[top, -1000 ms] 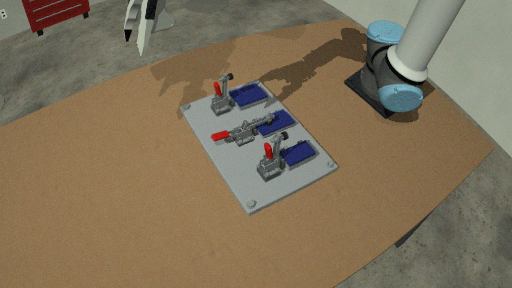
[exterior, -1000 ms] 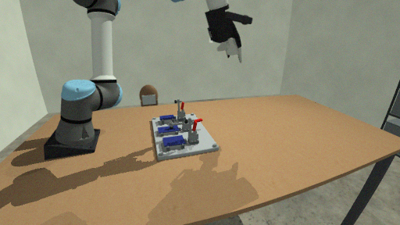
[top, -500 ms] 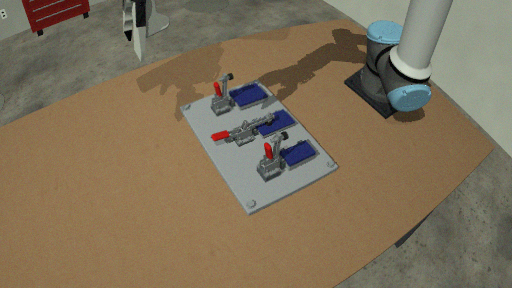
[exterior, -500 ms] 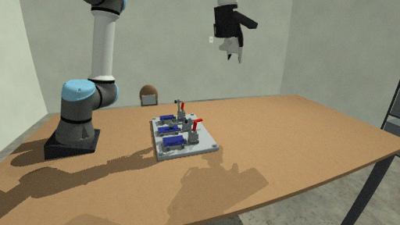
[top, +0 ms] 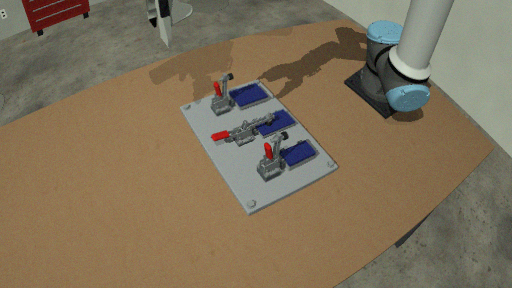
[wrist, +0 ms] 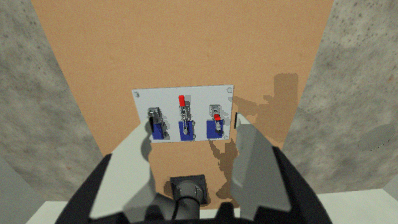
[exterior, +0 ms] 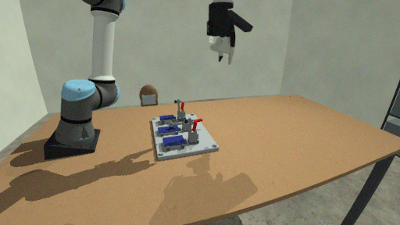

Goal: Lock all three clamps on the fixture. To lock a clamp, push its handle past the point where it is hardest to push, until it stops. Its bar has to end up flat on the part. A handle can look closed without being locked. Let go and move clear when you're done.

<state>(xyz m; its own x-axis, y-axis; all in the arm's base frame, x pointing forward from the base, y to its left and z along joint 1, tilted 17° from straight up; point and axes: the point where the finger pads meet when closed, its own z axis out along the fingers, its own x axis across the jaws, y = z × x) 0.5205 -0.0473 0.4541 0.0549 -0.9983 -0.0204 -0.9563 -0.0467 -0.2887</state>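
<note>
The grey fixture plate lies in the middle of the table and carries three toggle clamps, each beside a blue part. The far clamp has its red handle upright and its bar raised. The middle clamp has its red handle laid flat and its bar reaching onto its blue part. The near clamp has its handle upright and its bar raised. My gripper is open and empty. It hangs high above the table, pointing down over the fixture.
The arm's base stands on the table beyond the blue-part side of the plate. A red cabinet stands on the floor. A dark rack stands off the table's edge.
</note>
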